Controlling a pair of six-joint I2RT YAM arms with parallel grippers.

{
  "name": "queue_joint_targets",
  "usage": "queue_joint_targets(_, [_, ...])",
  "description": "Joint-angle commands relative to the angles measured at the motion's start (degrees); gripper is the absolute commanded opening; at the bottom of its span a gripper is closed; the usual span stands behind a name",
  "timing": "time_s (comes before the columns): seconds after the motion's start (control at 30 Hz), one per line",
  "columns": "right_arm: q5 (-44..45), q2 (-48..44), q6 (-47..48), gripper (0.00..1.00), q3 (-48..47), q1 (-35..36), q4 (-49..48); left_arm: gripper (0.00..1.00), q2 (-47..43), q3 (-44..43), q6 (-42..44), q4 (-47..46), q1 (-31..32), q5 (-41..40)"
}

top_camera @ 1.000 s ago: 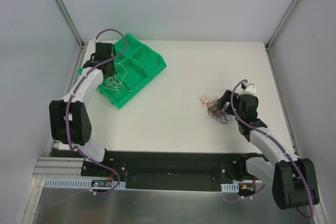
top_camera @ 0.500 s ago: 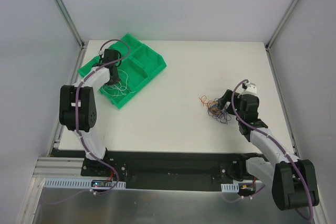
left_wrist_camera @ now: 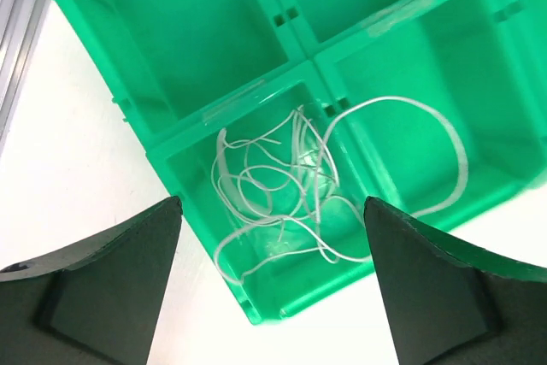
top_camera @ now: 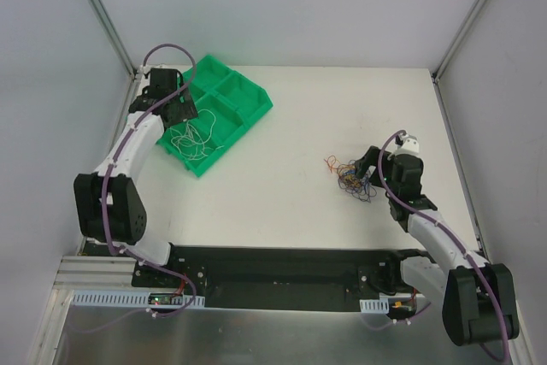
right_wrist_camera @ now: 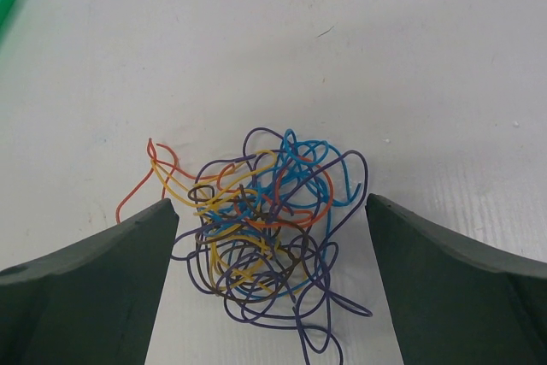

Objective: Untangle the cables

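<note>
A tangle of purple, blue, yellow, orange and brown cables [top_camera: 352, 179] lies on the white table at the right. My right gripper [top_camera: 373, 173] hovers open just over it. In the right wrist view the tangle [right_wrist_camera: 265, 228] sits between the wide-spread fingers of the right gripper [right_wrist_camera: 270, 200], untouched. A white cable [top_camera: 193, 135] lies loose in the green bin [top_camera: 249, 102] at the far left. My left gripper [top_camera: 174, 108] is open above it. In the left wrist view the white cable [left_wrist_camera: 286, 185] fills a near compartment, and one loop crosses a divider; the left gripper [left_wrist_camera: 272, 201] holds nothing.
The green bin [left_wrist_camera: 214, 32] has several compartments, and the others show bare. Its near corner reaches over the white table [top_camera: 291, 126]. Metal frame posts [top_camera: 102, 14] and grey walls close in the left, right and back sides.
My left gripper has opened and drawn back up and to the left. The white cable it carried now lies in the bin. The right arm has not moved.
</note>
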State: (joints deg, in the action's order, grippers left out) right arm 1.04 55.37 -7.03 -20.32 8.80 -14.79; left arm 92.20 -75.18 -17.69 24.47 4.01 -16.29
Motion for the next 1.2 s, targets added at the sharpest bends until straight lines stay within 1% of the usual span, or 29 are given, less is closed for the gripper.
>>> queue_joint_targets(0.0, [-3.5, 0.8, -1.1, 0.95, -0.8, -0.4, -2.3, 0.88, -6.7, 1.2, -3.8, 2.3, -0.3, 3.5])
queue_joint_targets(0.03, [-3.3, 0.8, -1.1, 0.95, -0.7, -0.4, -2.4, 0.89, -7.5, 1.5, -4.2, 2.6, -0.3, 5.0])
queue_joint_targets(0.1, [-2.8, 0.3, -1.2, 0.95, -0.4, -0.5, -2.4, 0.84, -8.8, 2.7, -4.1, 2.8, -0.3, 10.2])
queue_joint_targets(0.13, [-2.9, 0.0, -1.2, 0.95, -0.3, -0.5, -2.4, 0.84, -9.3, 3.7, -3.8, 2.9, -0.3, 11.9])
queue_joint_targets(0.2, [-3.1, -0.6, -1.2, 0.95, -0.3, -0.5, -2.3, 0.82, -9.8, 5.6, -2.6, 3.0, -0.3, 12.9])
queue_joint_targets(0.27, [-2.9, -1.1, -1.2, 0.95, -0.1, -0.5, -2.3, 0.8, -9.7, 7.2, -1.5, 3.4, -0.3, 10.6])
queue_joint_targets(0.43, [-3.4, -0.9, -1.3, 0.95, -0.2, -0.6, -2.4, 0.73, -7.3, 8.6, -1.9, 4.6, -0.3, 3.8])
queue_joint_targets(0.47, [-3.4, -0.9, -1.4, 0.95, -0.2, -0.7, -2.4, 0.69, -6.1, 8.0, -1.7, 4.7, -0.4, 2.8])
queue_joint_targets(0.57, [-3.2, -0.8, -1.4, 0.95, 0.0, -0.7, -2.3, 0.54, -2.7, 6.1, -1.1, 4.8, -0.4, 3.0])
queue_joint_targets(0.67, [-3.1, -0.8, -1.4, 0.95, 0.0, -0.8, -2.3, 0.28, 2.3, 2.0, 0.0, 5.3, -0.6, 0.7])
queue_joint_targets(0.73, [-3.1, -1.0, -1.3, 0.95, 0.1, -0.7, -2.3, 0.07, 5.4, -1.1, -0.1, 6.7, -0.8, 1.7])
queue_joint_targets(0.77, [-2.9, -1.0, -1.3, 0.95, 0.2, -0.9, -2.4, 0.02, 6.2, -1.6, -0.1, 6.6, -0.8, 1.0])
queue_joint_targets(0.83, [-3.0, -1.0, -1.3, 0.95, 0.0, -1.0, -2.3, 0.0, 9.4, -3.2, 0.3, 6.1, -1.0, -4.9])
queue_joint_targets(0.9, [-3.1, -1.1, -1.3, 0.95, 0.0, -1.0, -2.4, 0.0, 13.3, -6.1, 0.8, 7.3, -1.8, -5.6])
queue_joint_targets(0.93, [-3.1, -0.9, -1.3, 0.95, 0.2, -1.0, -2.4, 0.0, 14.0, -6.0, 0.6, 7.3, -1.9, -6.0])
queue_joint_targets(1.03, [-2.8, -0.4, -1.3, 0.95, 0.2, -1.0, -2.4, 0.0, 13.2, -5.2, -0.7, 7.0, -2.0, -7.7])
queue_joint_targets(1.17, [-3.5, 0.7, -1.5, 0.95, -0.1, -1.1, -2.9, 0.0, 11.6, -4.1, 0.6, 5.2, -2.0, -8.7])
